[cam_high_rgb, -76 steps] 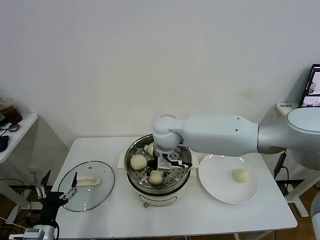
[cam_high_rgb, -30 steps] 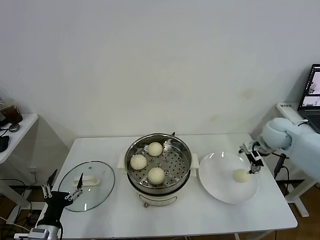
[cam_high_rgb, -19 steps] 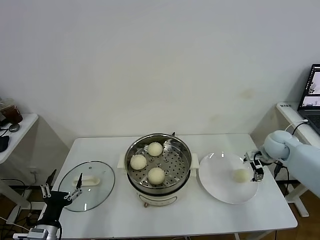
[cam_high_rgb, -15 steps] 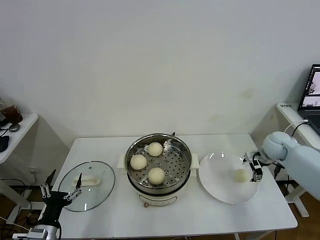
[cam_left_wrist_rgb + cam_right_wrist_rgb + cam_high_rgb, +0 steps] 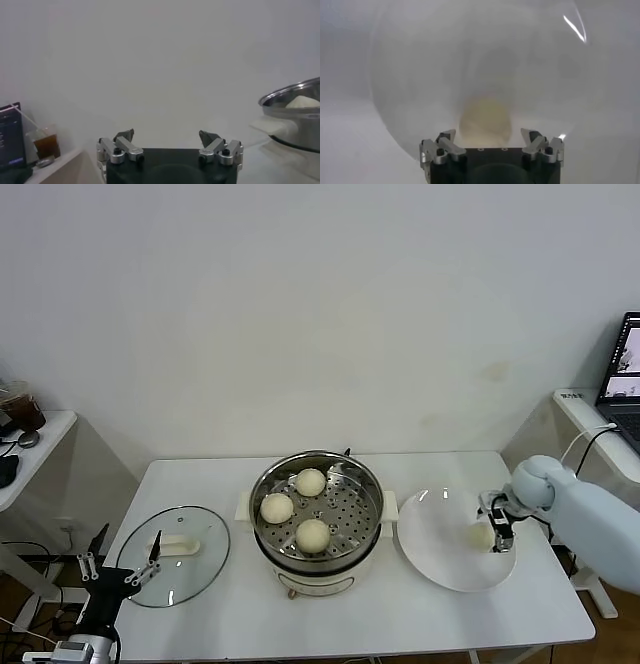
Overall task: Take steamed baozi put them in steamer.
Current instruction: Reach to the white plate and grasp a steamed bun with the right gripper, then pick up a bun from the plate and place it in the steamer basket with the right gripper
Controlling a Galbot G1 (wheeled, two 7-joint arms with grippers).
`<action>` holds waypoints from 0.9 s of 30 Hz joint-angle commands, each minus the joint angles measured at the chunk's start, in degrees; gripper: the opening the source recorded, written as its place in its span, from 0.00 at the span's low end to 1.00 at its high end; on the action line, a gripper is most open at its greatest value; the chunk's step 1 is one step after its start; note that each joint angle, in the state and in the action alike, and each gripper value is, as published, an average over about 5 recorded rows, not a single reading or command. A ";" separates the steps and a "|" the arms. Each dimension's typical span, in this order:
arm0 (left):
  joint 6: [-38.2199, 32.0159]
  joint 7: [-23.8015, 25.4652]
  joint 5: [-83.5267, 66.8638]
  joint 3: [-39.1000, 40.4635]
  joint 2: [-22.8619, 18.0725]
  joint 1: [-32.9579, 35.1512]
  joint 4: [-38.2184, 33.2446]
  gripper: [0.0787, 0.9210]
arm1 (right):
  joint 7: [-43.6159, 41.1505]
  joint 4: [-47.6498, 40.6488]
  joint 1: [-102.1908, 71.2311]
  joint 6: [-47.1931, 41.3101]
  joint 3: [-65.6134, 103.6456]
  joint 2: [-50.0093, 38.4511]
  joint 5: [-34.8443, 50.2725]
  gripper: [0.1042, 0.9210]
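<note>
Nearest to me, my left gripper [image 5: 122,568] hangs off the table's front left corner with its jaws spread wide and nothing between them; in the left wrist view its fingers [image 5: 124,142] stand well apart. Just beyond it, the round glass lid with a white handle [image 5: 172,554] lies flat near the white table's [image 5: 220,624] left edge.

On the right side of the table I see the flat round white plate [image 5: 440,556]. My right gripper [image 5: 492,530] is down over the plate's right half, jaws open, one on each side of the last small cream-white steamed bun [image 5: 480,535], which sits on the plate. In the right wrist view that bun [image 5: 485,122] lies between the fingertips [image 5: 446,136]; I cannot tell whether they touch it.

At the table's middle stands the round shiny stainless-steel steamer pot on its cream-white base [image 5: 345,559]. On its perforated tray lie three more buns: one at the front [image 5: 313,534], one to the left [image 5: 276,507], and one towards the back [image 5: 310,481].
</note>
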 commanded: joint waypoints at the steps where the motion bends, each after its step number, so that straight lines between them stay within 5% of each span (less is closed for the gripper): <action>1: -0.04 -0.02 0.04 -0.08 0.17 0.00 0.07 0.88 | -0.45 -1.91 -0.79 -0.22 0.93 1.54 -1.48 0.84; 15: -0.24 -0.09 0.27 0.09 0.33 -0.30 0.10 0.88 | -1.56 1.99 3.11 -1.46 -2.64 -0.54 1.46 0.45; 27: 1.12 0.00 -1.47 2.01 1.16 -1.79 0.61 0.88 | -0.91 20.49 39.64 -11.03 -30.55 -7.61 29.40 0.40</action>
